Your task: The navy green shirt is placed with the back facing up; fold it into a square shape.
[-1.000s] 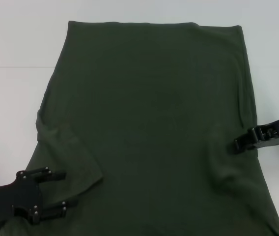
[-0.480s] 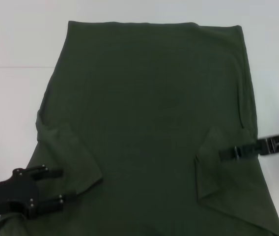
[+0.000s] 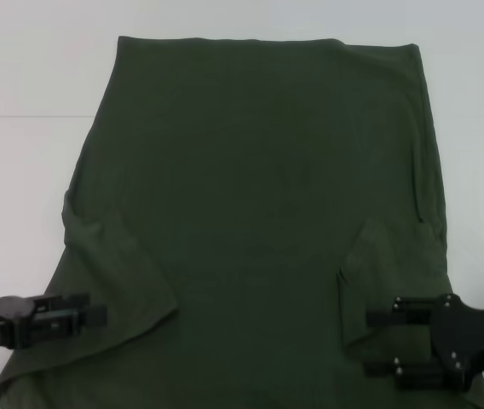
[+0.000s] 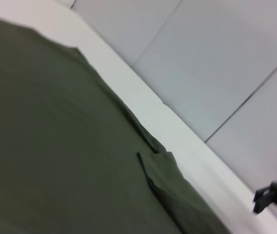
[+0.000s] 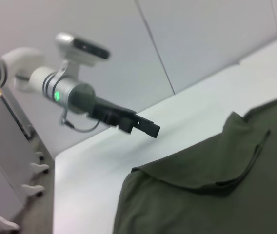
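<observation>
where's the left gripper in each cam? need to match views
Head view: left gripper at the lower left edge, fingers over the shirt's folded left sleeve.
Left wrist view: not shown; the black gripper at the far corner is the right one.
Right wrist view: left gripper at centre, above the white table.
Shared landmark: the folded left sleeve.

1. The shirt [image 3: 259, 196] is covering most of the table [image 3: 20, 170], lying flat.
2. Bare table strips are staying free at both sides.
3. The left gripper [image 3: 89, 316] and right gripper [image 3: 370, 341] are occupying the near corners.
</observation>
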{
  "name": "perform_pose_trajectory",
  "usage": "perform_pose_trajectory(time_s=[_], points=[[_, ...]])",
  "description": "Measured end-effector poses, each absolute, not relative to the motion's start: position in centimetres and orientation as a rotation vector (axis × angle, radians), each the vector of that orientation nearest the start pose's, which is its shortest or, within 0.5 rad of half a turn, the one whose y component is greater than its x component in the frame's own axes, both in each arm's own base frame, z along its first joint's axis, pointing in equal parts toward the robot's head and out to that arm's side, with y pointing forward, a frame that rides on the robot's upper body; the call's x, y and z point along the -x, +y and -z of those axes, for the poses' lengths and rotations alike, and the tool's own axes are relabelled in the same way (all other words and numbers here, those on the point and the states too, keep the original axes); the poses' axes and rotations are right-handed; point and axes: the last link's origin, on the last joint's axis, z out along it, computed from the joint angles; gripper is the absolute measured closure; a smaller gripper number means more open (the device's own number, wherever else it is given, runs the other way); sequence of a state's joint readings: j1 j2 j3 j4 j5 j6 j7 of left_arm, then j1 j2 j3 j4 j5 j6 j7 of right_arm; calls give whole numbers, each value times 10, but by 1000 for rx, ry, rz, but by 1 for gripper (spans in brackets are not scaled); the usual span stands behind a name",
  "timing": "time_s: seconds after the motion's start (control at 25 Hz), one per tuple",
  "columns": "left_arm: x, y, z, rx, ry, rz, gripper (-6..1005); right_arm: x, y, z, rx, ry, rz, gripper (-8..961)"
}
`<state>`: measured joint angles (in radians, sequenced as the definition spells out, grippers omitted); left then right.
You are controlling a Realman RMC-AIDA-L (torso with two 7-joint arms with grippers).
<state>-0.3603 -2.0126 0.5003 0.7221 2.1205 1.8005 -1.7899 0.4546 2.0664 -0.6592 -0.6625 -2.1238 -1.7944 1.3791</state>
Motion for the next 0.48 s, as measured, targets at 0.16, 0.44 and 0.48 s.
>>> perform_pose_trajectory(time_s=[0.16, 0.44, 0.48], points=[[329, 265, -62, 2432, -1660, 725, 273, -284, 267, 7, 2920, 520, -736, 200], [346, 254, -90, 2243, -2040, 485, 276, -291, 262, 21, 2914, 371, -707, 204], [350, 253, -94, 2192, -2095, 435, 276, -292, 263, 23, 2915, 369, -692, 204]])
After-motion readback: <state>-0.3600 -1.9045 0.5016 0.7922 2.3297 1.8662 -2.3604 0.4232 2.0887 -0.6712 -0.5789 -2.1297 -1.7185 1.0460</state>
